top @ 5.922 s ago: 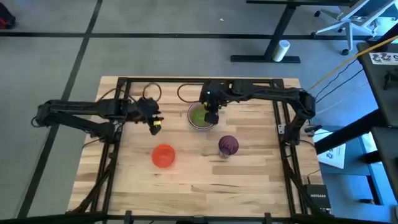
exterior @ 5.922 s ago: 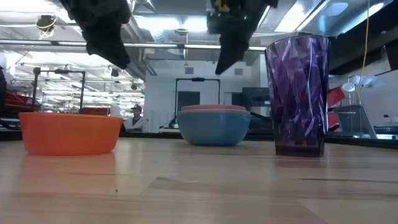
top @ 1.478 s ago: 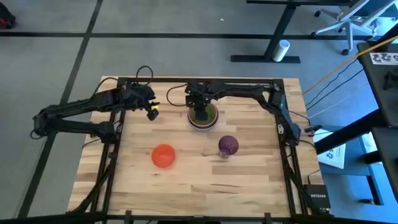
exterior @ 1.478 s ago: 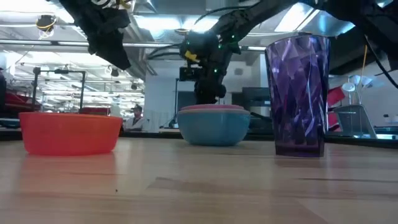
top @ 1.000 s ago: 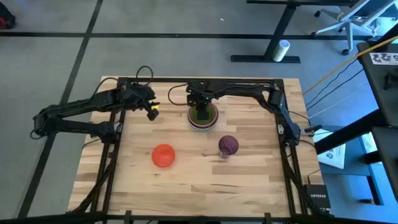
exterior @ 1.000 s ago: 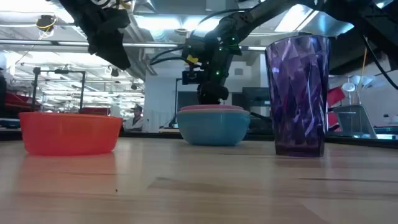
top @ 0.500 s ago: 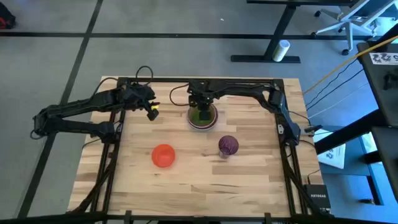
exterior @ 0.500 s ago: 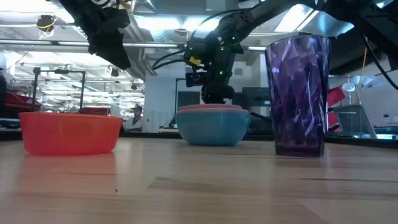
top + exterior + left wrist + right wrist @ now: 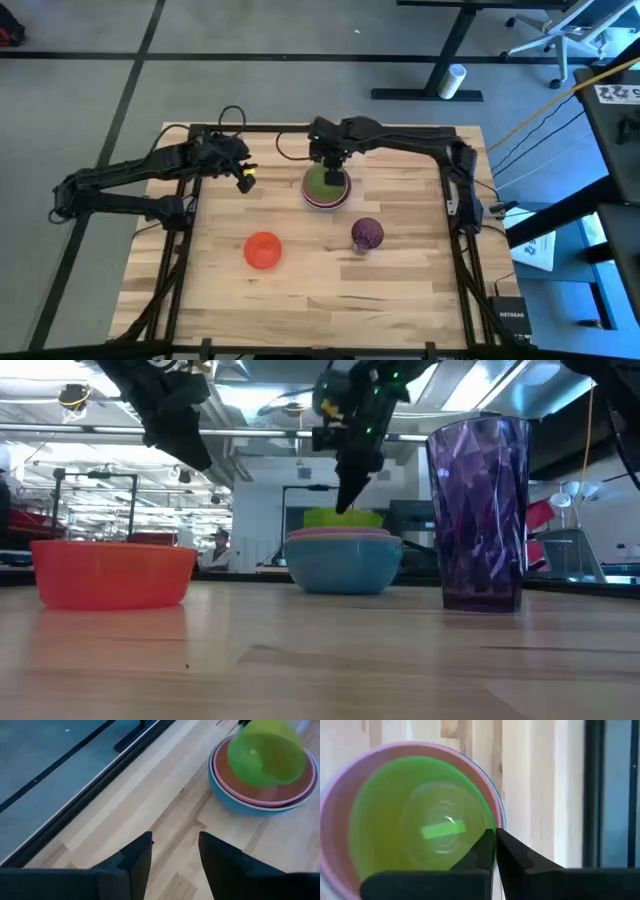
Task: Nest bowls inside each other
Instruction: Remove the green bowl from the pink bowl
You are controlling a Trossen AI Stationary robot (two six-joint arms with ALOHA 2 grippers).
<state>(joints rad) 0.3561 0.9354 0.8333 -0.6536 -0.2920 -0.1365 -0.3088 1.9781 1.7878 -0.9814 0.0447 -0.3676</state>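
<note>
At twelve o'clock, our right gripper (image 9: 495, 837) pinches the green bowl's (image 9: 323, 181) rim, jaws nearly closed; released tilted, it could tip from the pink bowl (image 9: 327, 200). Left gripper (image 9: 175, 852) waits, jaws apart.

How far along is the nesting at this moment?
Done: the pink bowl sits in the pale blue bowl. In hand: the right gripper pinches the green bowl by its rim, raised and tilted over the pink one, not seated. Left: the orange-red bowl and purple cup stand apart; the left gripper waits open.
</note>
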